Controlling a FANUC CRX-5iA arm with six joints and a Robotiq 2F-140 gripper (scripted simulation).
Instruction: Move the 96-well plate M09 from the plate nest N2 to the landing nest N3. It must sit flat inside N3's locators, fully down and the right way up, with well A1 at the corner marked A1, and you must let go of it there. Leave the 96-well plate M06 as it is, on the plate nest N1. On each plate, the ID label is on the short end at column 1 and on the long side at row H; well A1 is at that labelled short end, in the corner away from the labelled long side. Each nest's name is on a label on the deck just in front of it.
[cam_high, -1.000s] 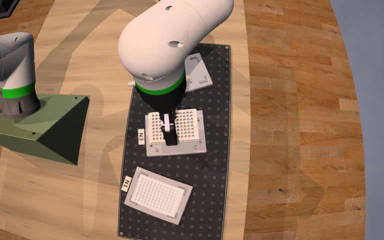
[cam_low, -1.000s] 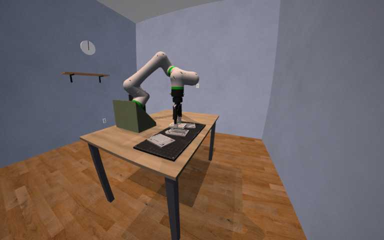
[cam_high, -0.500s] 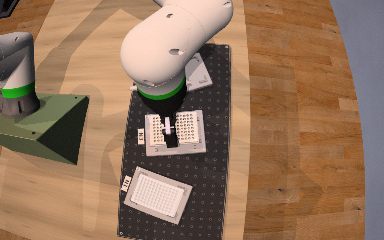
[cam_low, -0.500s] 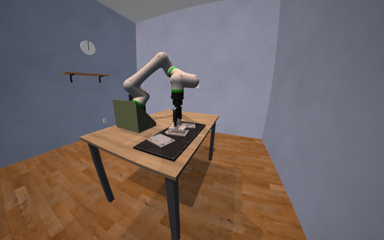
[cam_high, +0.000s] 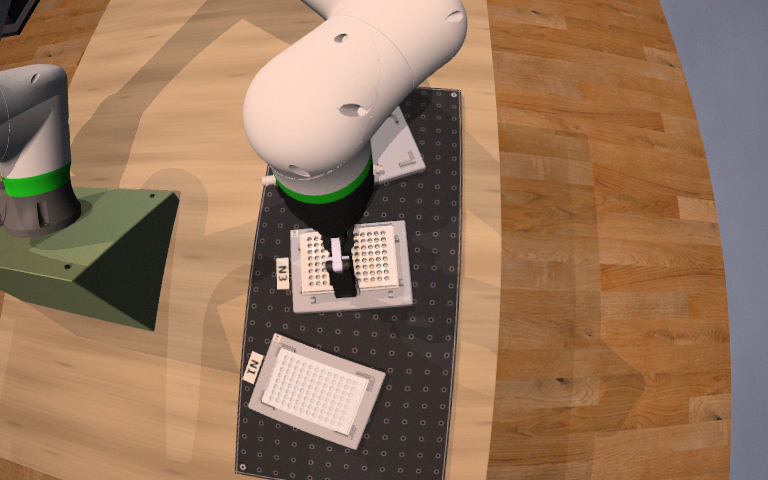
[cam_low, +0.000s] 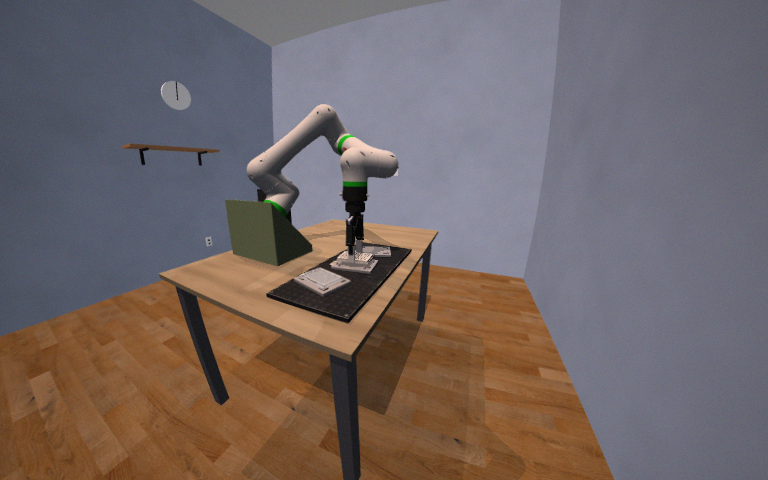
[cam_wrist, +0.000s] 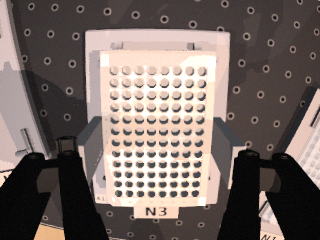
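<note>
The white 96-well plate M09 is over the landing nest N3, in the middle of the black deck. In the wrist view the plate lies square over the grey nest, with the N3 label just below it. My gripper is shut on the plate's two long sides, near its middle. I cannot tell whether the plate rests fully down in the locators. The arm's wrist hides part of the plate in the top view. Plate M06 sits on nest N1 at the near end of the deck.
The empty nest N2 lies at the far end of the deck, partly under the arm. The black perforated deck lies on a wooden table. The green robot pedestal stands to the left.
</note>
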